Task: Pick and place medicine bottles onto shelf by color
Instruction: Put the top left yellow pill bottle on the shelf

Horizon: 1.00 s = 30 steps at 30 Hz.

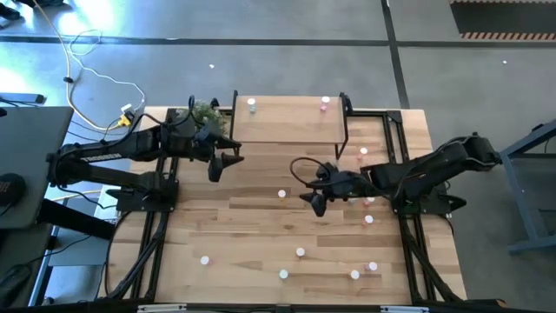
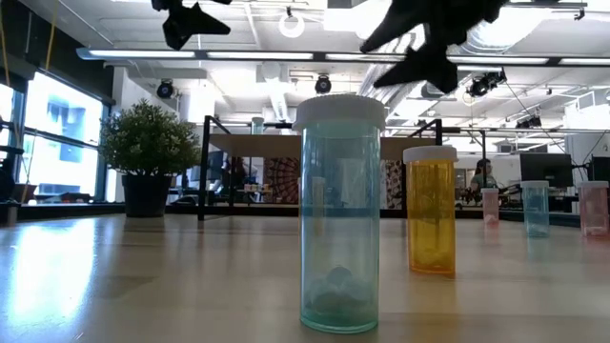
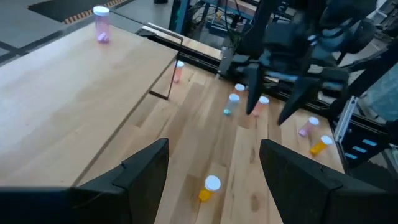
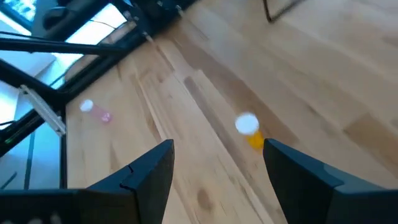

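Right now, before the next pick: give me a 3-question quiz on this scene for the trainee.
1. True or false: the shelf holds no bottles.
2. In the right wrist view, the table bottle framed between the right claw's fingers is: A) orange B) pale green C) pink.
3. Fill in: the left claw, hovering beside the shelf, is ___ (open/shut).

Key:
1. False. A pink bottle and a second bottle stand on it.
2. A.
3. Open.
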Each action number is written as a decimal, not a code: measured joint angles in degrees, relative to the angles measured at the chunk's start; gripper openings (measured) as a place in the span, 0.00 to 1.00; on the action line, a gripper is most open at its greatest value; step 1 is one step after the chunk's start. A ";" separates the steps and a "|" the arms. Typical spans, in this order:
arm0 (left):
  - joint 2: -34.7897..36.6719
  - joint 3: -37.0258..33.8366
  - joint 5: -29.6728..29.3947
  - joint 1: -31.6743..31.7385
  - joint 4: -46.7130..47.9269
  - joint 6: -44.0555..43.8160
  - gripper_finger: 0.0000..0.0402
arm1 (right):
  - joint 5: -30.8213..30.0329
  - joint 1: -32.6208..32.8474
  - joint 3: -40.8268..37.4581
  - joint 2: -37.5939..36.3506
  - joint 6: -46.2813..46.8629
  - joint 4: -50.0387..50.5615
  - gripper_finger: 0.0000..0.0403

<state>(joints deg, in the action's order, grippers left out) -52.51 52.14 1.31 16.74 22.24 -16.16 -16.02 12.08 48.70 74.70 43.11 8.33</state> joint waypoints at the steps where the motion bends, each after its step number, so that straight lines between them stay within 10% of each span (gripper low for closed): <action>1: 0.00 0.00 -0.62 -0.28 0.00 -0.18 0.61 | 0.24 0.00 -0.84 0.00 0.83 -0.32 0.59; 16: -0.02 0.00 -4.12 -0.77 -3.21 -3.39 0.61 | -2.28 -0.27 -5.83 4.20 -20.81 -13.35 0.59; 30: -0.07 0.00 -4.28 -0.77 -3.23 -3.37 0.61 | -2.90 -0.94 -5.85 19.44 -22.68 -26.16 0.59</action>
<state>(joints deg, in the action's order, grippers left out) -52.58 52.14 -2.97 15.97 19.00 -19.52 -18.92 11.14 42.85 94.14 20.42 -17.83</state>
